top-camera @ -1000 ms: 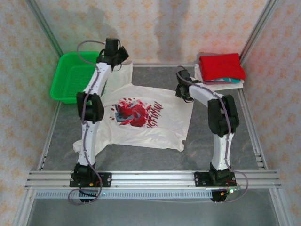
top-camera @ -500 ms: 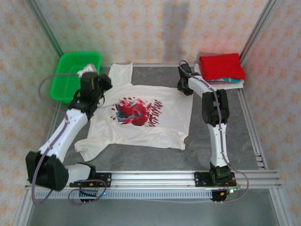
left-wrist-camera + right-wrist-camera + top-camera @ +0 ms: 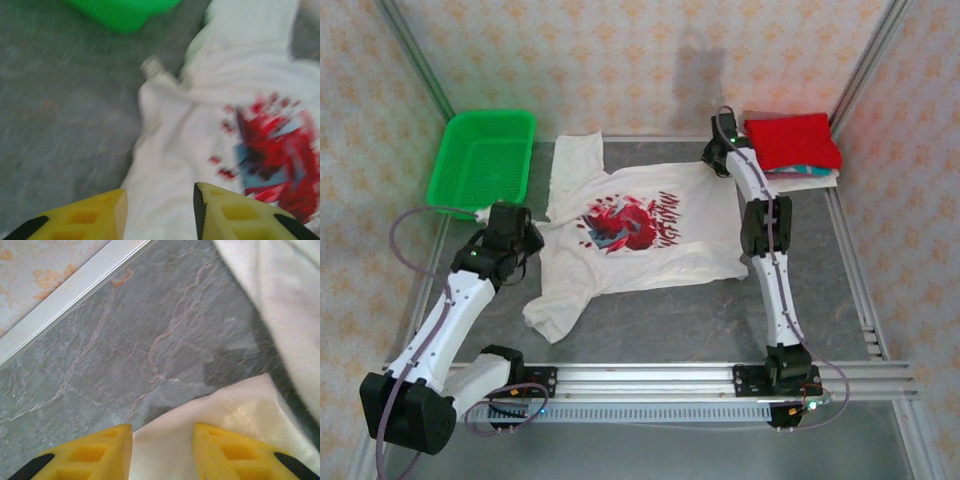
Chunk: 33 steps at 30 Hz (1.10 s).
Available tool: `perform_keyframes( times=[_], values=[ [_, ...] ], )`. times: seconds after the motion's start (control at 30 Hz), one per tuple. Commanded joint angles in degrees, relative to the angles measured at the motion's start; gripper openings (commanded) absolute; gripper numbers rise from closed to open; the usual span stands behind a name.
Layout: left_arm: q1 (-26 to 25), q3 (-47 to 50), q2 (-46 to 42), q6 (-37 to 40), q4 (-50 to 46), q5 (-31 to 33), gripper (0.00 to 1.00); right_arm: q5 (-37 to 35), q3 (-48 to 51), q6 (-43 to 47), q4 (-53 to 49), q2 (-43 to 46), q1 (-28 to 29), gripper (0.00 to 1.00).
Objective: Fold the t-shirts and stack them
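Note:
A cream-white t-shirt (image 3: pixel 640 240) with a red splatter graphic lies spread face up on the grey table, one sleeve (image 3: pixel 572 160) pointing to the far side. My left gripper (image 3: pixel 527 240) hovers at the shirt's left edge. In the left wrist view its jaws (image 3: pixel 160 196) stand open over blurred white cloth (image 3: pixel 175 165), clamping nothing. My right gripper (image 3: pixel 718 160) sits at the shirt's far right corner. Its yellow fingers (image 3: pixel 162 434) are apart, with the cloth's edge (image 3: pixel 215 410) lying flat between them. A folded stack with a red t-shirt (image 3: pixel 790 140) on top and white and teal edges (image 3: pixel 810 173) below lies at the far right.
A green mesh basket (image 3: pixel 455 170) stands at the far left, and its corner (image 3: pixel 125 12) shows ahead of the left gripper. Metal frame rails (image 3: pixel 650 378) run along the near edge. More white cloth (image 3: pixel 285 300) lies just right of the right gripper.
My left arm swung back from the far side to the near left and its jaws opened, letting go of the shirt. The shirt slid and turned toward the far right. My right gripper moved farther away.

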<state>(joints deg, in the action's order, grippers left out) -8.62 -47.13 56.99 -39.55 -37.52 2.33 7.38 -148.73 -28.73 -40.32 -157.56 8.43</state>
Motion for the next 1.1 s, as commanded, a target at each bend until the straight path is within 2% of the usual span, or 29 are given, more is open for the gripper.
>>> perform_keyframes(
  times=[0.0, 0.27, 0.47, 0.6, 0.67, 0.7, 0.73, 0.8, 0.87, 0.93, 1.07],
  values=[
    [0.19, 4.25, -1.51, -3.23, -8.26, -3.05, 0.44, 5.04, 3.67, 0.54, -2.60, 5.33, -0.44, 0.42],
    [-0.96, 11.59, -4.50, -7.64, -14.58, -6.03, 0.54, 10.15, 17.08, 5.93, -1.20, 25.50, 2.59, 0.56],
    [-1.05, 14.18, -6.89, -9.87, -14.63, -5.79, 0.57, 9.76, 38.71, 7.21, 6.95, 42.79, 5.61, 0.60],
    [-1.35, 15.52, -4.84, -10.39, -13.28, -5.10, 0.57, 10.40, 53.24, 5.55, 12.89, 52.29, 5.63, 0.61],
    [-1.36, 16.37, -3.72, -10.77, -11.63, -5.34, 0.46, 10.43, 58.23, 5.11, 13.92, 55.77, 5.72, 0.61],
    [-1.51, 16.98, -3.77, -11.05, -10.60, -5.92, 0.44, 10.30, 60.50, 5.10, 13.95, 57.54, 5.80, 0.61],
    [-1.61, 17.48, -4.26, -11.38, -10.00, -6.56, 0.37, 9.85, 62.81, 5.21, 13.57, 59.30, 5.89, 0.61],
    [-1.98, 17.31, -6.64, -12.31, -10.71, -6.82, 0.14, 6.73, 67.12, 5.73, 11.98, 62.76, 6.69, 0.61],
    [-2.19, 16.12, -10.65, -13.93, -13.25, -6.37, 0.04, 3.24, 71.49, 6.21, 9.18, 65.80, 7.74, 0.61],
    [-2.26, 14.49, -16.01, -16.76, -16.53, -7.36, 0.00, 1.05, 76.81, 6.18, 5.72, 69.53, 8.27, 0.61],
    [-2.21, 13.13, -23.18, -21.79, -19.37, -11.56, 0.00, -2.60, 87.39, 4.73, 2.03, 77.21, 8.40, 0.63]
  ],
)
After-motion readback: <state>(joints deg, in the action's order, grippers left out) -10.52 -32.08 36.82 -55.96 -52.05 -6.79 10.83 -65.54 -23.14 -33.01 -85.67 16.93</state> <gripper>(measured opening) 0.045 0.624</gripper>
